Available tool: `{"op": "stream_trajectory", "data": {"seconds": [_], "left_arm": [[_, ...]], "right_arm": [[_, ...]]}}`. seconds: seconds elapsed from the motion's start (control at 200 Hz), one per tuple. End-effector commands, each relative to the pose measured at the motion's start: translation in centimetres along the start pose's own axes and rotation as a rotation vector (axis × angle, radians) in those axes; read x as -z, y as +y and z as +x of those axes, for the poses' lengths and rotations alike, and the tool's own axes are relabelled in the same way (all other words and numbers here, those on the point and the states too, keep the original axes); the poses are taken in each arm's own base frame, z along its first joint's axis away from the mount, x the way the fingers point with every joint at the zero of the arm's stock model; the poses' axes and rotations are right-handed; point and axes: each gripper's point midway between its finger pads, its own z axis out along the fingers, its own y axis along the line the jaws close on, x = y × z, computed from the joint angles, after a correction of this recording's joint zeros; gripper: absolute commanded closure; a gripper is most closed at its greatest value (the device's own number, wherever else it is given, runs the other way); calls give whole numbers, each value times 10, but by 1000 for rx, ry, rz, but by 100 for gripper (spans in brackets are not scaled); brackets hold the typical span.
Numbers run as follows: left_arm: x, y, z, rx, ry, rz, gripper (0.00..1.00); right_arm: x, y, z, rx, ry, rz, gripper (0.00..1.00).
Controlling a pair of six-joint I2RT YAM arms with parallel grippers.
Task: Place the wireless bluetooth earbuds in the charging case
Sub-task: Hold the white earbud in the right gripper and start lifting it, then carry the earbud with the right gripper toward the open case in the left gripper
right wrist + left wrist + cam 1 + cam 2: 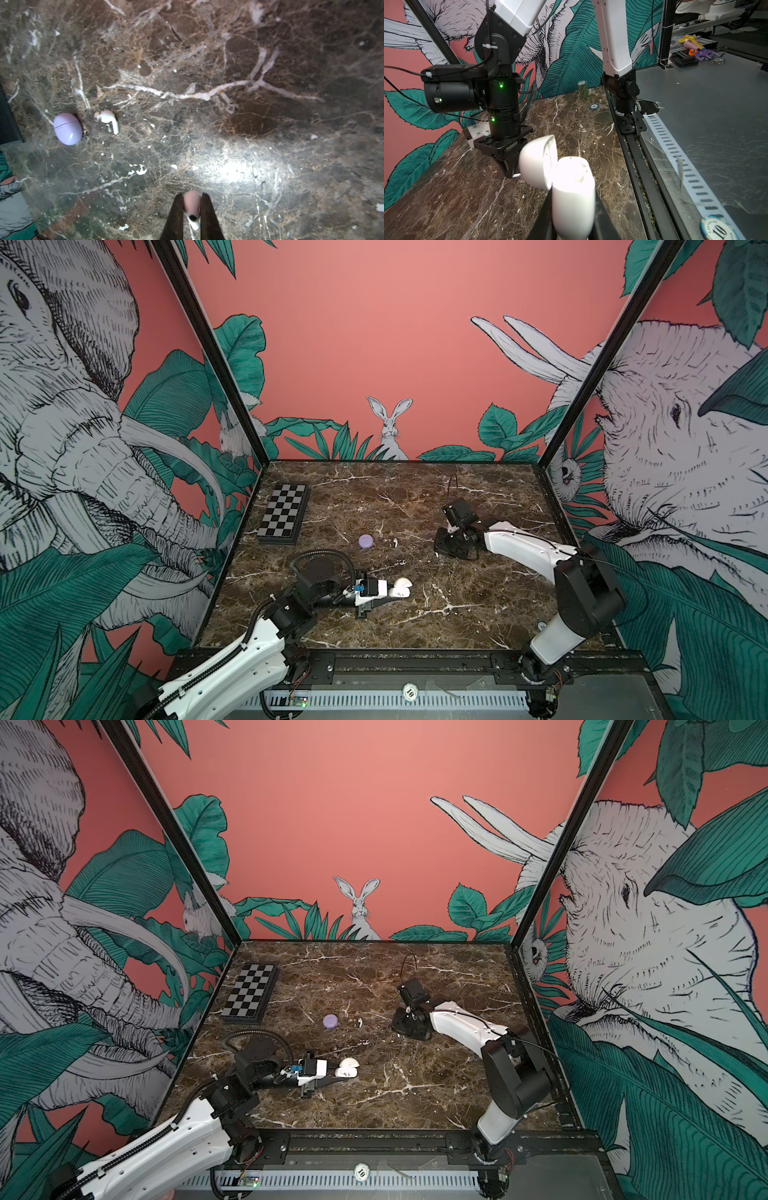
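My left gripper (390, 593) (573, 209) is shut on a white charging case (401, 588) (348, 1068) (572, 197), held over the front middle of the table with its lid (538, 162) swung open. Glare hides the inside of the case. My right gripper (439, 551) (192, 209) points down at the table right of centre, shut on a pale earbud (192, 205). A white earbud (394, 542) (358, 1022) (109, 120) lies on the marble. Just to its left in both top views sits a closed lilac case (365, 541) (330, 1021) (67, 128).
A folded chessboard (284, 510) (249, 992) lies at the back left of the marble table (478, 605). A stack of poker chips (583, 89) and a single chip (593, 106) sit near the right arm's base. Another chip (410, 691) rests on the front rail.
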Motion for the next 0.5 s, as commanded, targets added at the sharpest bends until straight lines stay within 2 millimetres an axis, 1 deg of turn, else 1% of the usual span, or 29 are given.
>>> {"op": "stream_trajectory", "data": {"seconds": [0.0,0.26,0.365,0.495], "left_arm": [[1,3,-14,-37,-26,-1,100],[0,7,-16,-27,-36,-19,100],[-2,11,-18,-6,-47,-34,100],[-4,19,-28,46,-90,-53,100]], "right_arm": [[13,15,1,44,-30,-79,100],[27,28,5,84,-45,-150,100],[39,35,4,112,-73,-185,100],[57,43,0,145,-125,-230,100]]}}
